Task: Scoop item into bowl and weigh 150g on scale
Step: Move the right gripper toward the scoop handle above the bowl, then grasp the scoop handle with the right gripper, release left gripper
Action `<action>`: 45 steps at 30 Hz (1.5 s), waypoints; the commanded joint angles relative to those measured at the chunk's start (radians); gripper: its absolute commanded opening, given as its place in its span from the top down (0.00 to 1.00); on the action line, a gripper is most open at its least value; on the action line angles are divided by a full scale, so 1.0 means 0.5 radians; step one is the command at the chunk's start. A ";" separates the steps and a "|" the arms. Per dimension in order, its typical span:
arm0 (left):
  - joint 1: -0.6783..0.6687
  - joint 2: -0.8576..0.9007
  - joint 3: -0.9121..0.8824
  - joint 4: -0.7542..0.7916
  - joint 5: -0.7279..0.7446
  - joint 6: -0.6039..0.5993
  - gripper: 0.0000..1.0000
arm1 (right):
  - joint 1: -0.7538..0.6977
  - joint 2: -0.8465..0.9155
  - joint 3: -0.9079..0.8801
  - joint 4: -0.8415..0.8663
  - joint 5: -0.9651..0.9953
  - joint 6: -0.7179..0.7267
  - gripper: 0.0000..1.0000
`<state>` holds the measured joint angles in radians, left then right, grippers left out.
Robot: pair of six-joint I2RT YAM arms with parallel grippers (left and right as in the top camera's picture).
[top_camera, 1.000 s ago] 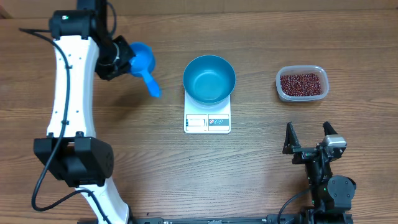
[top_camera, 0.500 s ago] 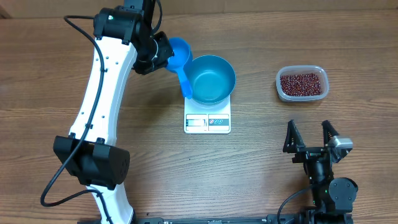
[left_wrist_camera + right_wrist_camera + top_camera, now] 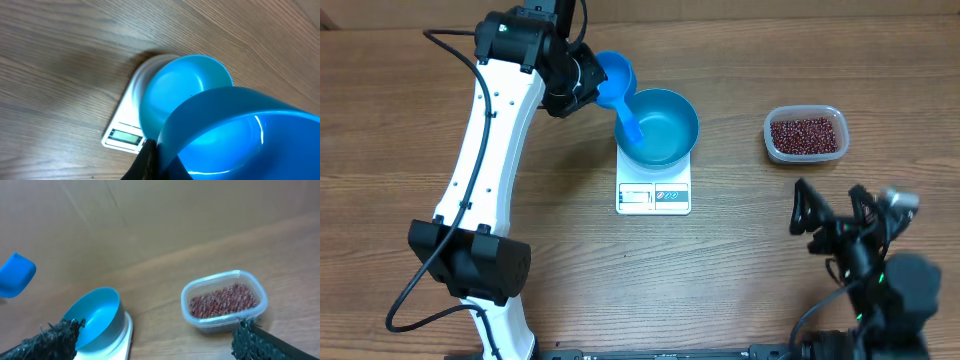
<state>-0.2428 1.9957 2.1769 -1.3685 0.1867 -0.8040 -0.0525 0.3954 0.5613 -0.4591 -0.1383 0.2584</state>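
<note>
The blue bowl [image 3: 660, 128] stands empty on the white scale [image 3: 653, 196] at the table's middle. My left gripper [image 3: 586, 84] is shut on a small blue scoop [image 3: 617, 82], holding it by its cup at the bowl's upper left, and the scoop's handle reaches over the bowl's left rim. In the left wrist view the scoop [image 3: 235, 135] fills the foreground above the bowl [image 3: 175, 85] and scale [image 3: 126, 134]. The red-brown beans [image 3: 806, 134] lie in a clear tub [image 3: 804, 153] at the right. My right gripper [image 3: 830, 213] is open and empty below the tub.
In the right wrist view the tub [image 3: 224, 321] sits ahead to the right, with the bowl [image 3: 95, 315] on the scale [image 3: 126, 332] to the left. The scoop shows at the far left. Bare wooden table lies all around.
My left arm has carried the scoop right from the table's left until its handle hangs over the bowl. My right arm has lifted and shifted right, still open.
</note>
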 commanded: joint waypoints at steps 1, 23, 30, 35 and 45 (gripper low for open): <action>-0.013 -0.039 0.050 0.026 0.049 -0.084 0.96 | -0.010 0.341 0.318 -0.082 -0.184 0.014 0.00; -0.014 -0.039 0.050 0.062 0.048 -0.848 0.96 | 0.002 1.794 0.732 1.128 -1.920 1.127 0.00; -0.056 -0.039 0.049 0.071 0.040 -1.339 0.96 | 0.163 1.810 0.732 1.128 -1.456 1.420 0.04; -0.131 -0.039 0.048 0.070 0.021 -1.408 0.96 | 0.385 1.810 0.732 1.170 -1.116 1.445 0.06; -0.337 -0.039 0.048 0.070 -0.146 -1.430 0.96 | 0.700 1.811 0.732 1.215 -0.786 1.434 0.06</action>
<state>-0.3836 1.9953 2.1796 -1.3361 0.1509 -1.4944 0.2813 1.3010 0.9066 0.1417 -0.6006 0.9722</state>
